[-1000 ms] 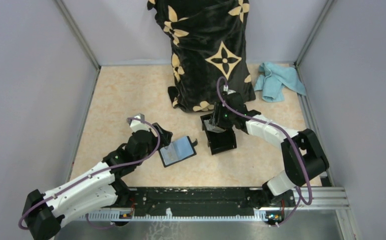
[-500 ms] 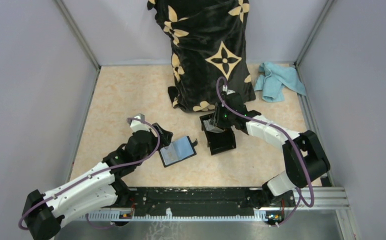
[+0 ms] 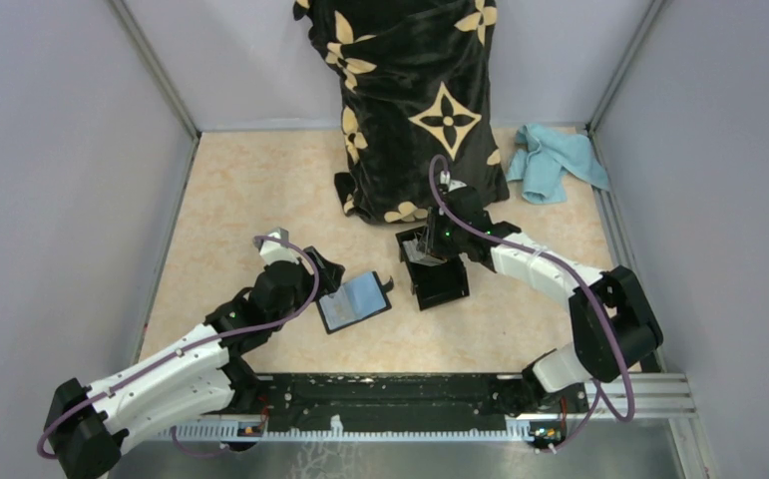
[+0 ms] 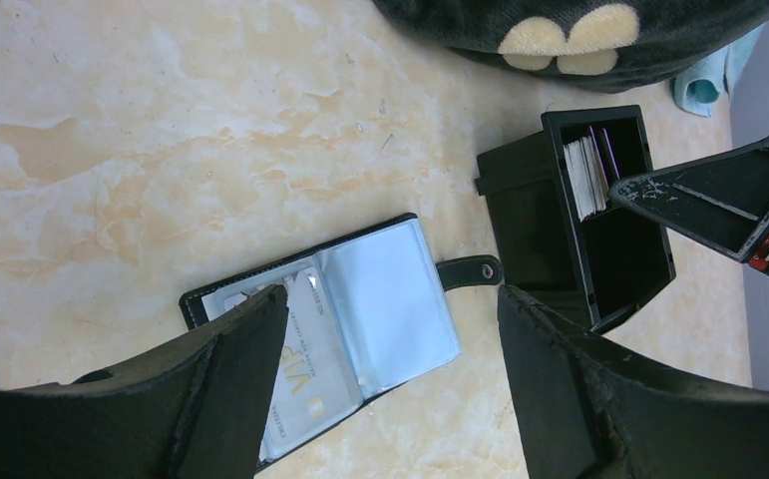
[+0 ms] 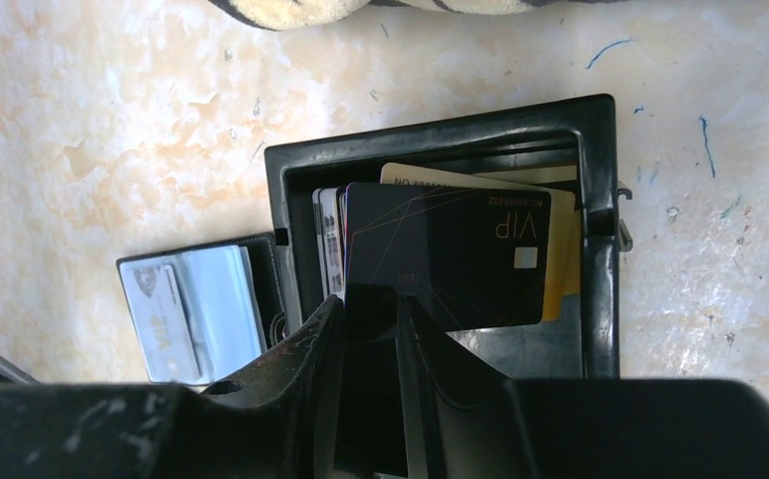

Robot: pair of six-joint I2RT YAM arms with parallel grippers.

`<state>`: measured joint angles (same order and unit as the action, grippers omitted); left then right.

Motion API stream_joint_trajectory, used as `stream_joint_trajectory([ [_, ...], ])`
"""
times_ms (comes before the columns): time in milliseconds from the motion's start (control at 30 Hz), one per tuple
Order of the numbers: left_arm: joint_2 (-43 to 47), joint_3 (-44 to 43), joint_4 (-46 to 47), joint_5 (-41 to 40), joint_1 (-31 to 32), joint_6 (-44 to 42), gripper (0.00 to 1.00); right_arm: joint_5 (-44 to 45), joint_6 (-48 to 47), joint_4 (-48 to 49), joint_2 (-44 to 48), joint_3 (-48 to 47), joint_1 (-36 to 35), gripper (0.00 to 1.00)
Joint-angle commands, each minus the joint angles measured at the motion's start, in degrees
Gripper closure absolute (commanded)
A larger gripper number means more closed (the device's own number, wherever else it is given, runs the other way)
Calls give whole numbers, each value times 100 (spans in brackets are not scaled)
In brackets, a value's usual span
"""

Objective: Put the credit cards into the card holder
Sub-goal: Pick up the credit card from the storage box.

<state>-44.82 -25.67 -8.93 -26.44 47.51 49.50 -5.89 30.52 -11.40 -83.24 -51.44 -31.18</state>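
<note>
Right pincer [image 5: 372,299] clamped on thin shiny black plastic card [image 5: 450,249] over hard black square box [image 5: 599,249]. Left pincer [image 4: 390,304] wide apart above flat black folding card holder [image 4: 400,284], lying open on blotchy beige counter [image 4: 161,150], pale card [image 4: 300,359] tucked inside.

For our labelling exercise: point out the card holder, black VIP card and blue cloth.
card holder [image 4: 390,299], left wrist view, clear sleeve
black VIP card [image 5: 450,259], right wrist view, card face
blue cloth [image 3: 555,160], top view, its middle
</note>
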Motion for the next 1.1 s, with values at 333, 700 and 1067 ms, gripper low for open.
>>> stream_joint_trajectory([
  [333,49,33,137,60,19,43,17,238,-124,-264,412,-366,-82,79],
  [700,13,-58,124,66,20,23,18,1072,-438,-811,463,-588,-92,90],
  [1067,-146,-219,206,165,20,-161,17,1688,-763,-1243,465,-771,-114,100],
])
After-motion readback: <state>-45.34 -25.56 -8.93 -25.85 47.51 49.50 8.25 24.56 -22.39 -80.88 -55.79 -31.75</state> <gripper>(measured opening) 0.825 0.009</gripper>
